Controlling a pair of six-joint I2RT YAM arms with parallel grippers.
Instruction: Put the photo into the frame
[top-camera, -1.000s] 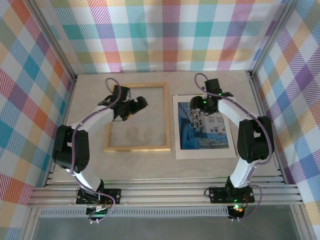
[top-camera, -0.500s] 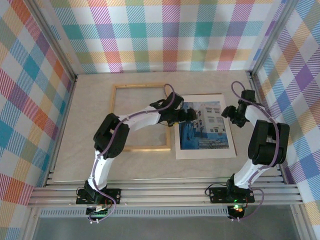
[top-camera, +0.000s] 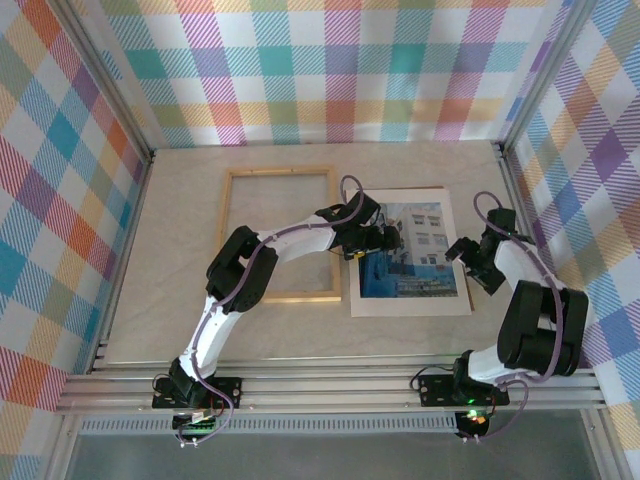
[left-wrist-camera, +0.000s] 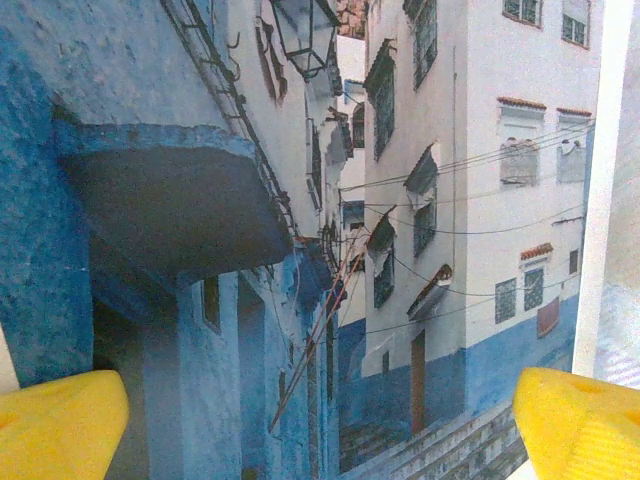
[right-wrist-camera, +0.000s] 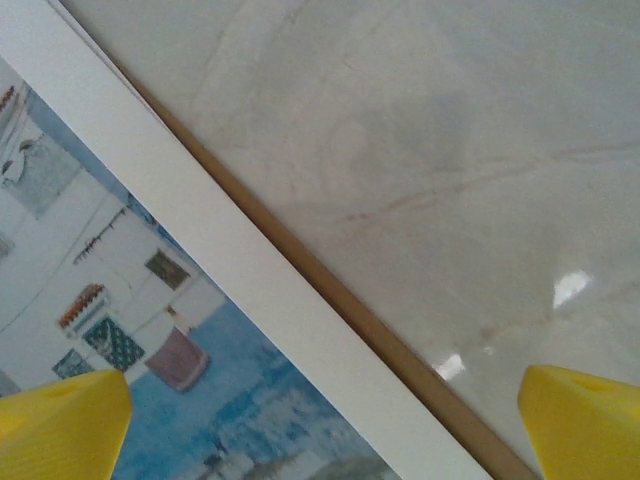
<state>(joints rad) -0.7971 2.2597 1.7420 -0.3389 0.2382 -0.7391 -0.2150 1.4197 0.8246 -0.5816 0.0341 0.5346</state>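
Left pincer (top-camera: 383, 240): jaws wide, low over the photo (top-camera: 420, 255). Nothing but flat print lies between its fingers (left-wrist-camera: 60, 425). To its left, its own arm lies across the right rail of the frame (top-camera: 278, 296) and bars that crossing.

Right pincer (top-camera: 462, 250): jaws wide at the right edge of the mat (top-camera: 410, 303). To its right is bare worktop (top-camera: 180, 320), then the plaid side wall (top-camera: 570, 200) close by.

Between the two pincers there is an open gap above the print. Beyond both, bare worktop runs to the back wall (top-camera: 340, 80).
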